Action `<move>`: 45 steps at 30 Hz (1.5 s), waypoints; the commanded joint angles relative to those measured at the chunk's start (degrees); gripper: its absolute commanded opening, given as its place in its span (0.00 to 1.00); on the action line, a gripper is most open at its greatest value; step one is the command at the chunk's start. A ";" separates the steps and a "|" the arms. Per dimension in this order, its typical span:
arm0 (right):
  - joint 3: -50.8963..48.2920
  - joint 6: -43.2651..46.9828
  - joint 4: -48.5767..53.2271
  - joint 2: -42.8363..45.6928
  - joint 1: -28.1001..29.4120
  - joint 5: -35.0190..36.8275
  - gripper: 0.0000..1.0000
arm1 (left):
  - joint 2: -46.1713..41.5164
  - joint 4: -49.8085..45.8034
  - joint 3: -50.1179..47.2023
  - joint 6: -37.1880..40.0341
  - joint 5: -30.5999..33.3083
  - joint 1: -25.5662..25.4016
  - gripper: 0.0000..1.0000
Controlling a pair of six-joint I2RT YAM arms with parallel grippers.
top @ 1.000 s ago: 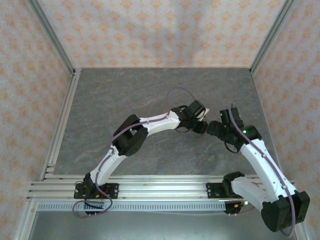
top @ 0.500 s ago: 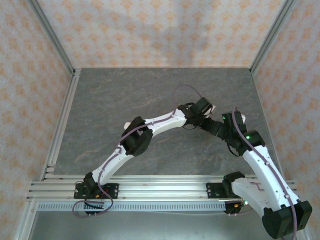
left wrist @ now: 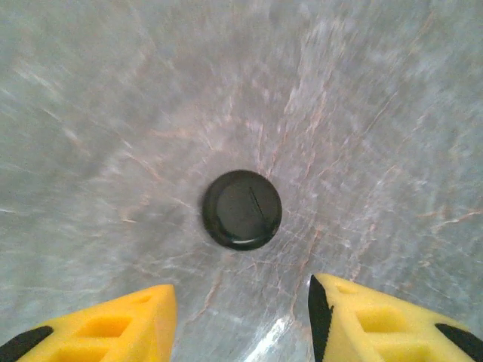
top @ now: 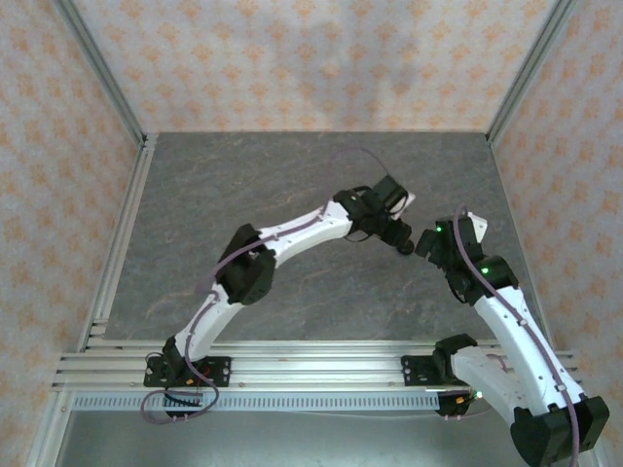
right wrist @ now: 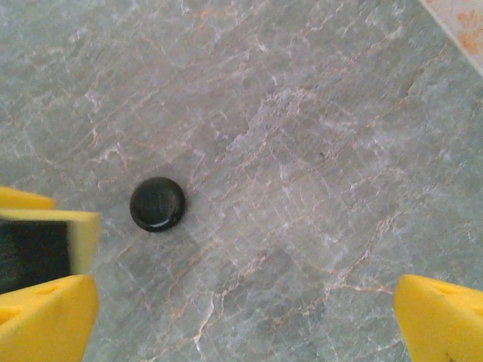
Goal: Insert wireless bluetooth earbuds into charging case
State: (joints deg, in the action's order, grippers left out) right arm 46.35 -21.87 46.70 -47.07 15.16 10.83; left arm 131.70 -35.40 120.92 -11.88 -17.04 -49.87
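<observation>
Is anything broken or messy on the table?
No, nothing stands out. A round black case lies flat on the grey table, looking whole and closed. The left gripper and the right gripper hang above it with jaws apart and nothing in them. No spills or damage show.

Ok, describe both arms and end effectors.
Left arm and right arm: white links, black joints. A mauve cable loops along the left; green lights glow on the right. The left end effector and right end effector have yellow fingers.
</observation>
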 commanded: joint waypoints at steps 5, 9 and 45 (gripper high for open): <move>-0.17 7.40 -7.78 1.20 -0.31 9.06 0.99 | -19.90 3.41 -15.37 7.11 7.71 6.98 0.52; -4.45 14.97 -16.54 3.03 -0.30 11.19 0.99 | -32.39 7.51 -27.87 9.26 11.19 13.21 0.59; -31.80 26.87 -108.54 -37.49 -7.88 4.10 1.00 | -68.50 64.93 -101.02 14.56 24.43 47.32 1.00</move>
State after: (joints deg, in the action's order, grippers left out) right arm 16.14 4.62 -52.18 -81.41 7.66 15.70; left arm 63.24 19.46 20.36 0.60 9.93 -2.90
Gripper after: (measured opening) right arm 0.995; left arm 0.999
